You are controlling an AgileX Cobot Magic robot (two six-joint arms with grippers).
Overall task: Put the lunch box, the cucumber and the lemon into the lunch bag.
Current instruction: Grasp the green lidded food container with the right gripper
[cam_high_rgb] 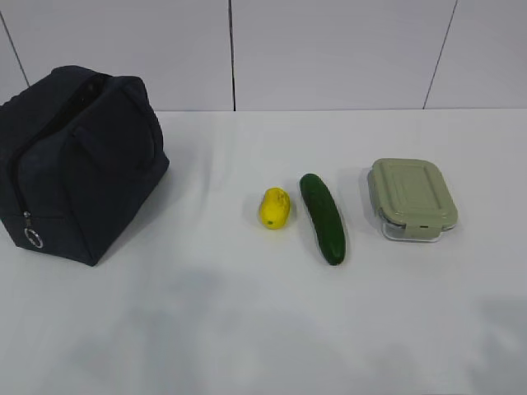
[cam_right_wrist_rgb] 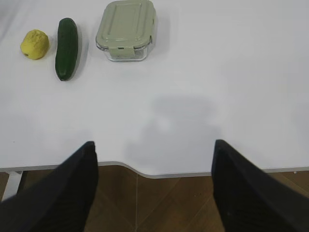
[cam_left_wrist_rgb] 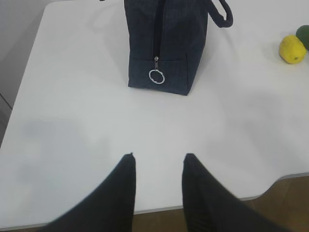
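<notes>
One lunch bag [cam_high_rgb: 78, 164], lemon [cam_high_rgb: 274, 208], cucumber [cam_high_rgb: 323, 217], lunch box [cam_high_rgb: 412, 198]. Left gripper [cam_left_wrist_rgb: 158, 159] part-open, right gripper [cam_right_wrist_rgb: 154, 145] wide, both empty, well short of items.

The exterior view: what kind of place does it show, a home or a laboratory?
Probably a lab or test bench, not a home: a bare white table, plain white panelled wall, and only a dark navy fabric lunch bag and foods laid in a row.

1. Lunch bag [cam_high_rgb: 78, 164]: dark navy, boxy, upright at far left, metal ring pull hanging low.
2. Lemon [cam_high_rgb: 274, 208]: yellow, centre.
3. Cucumber [cam_high_rgb: 322, 217]: dark green, just right of it.
4. Lunch box [cam_high_rgb: 412, 199]: sage-green lid on, rightmost.
</notes>
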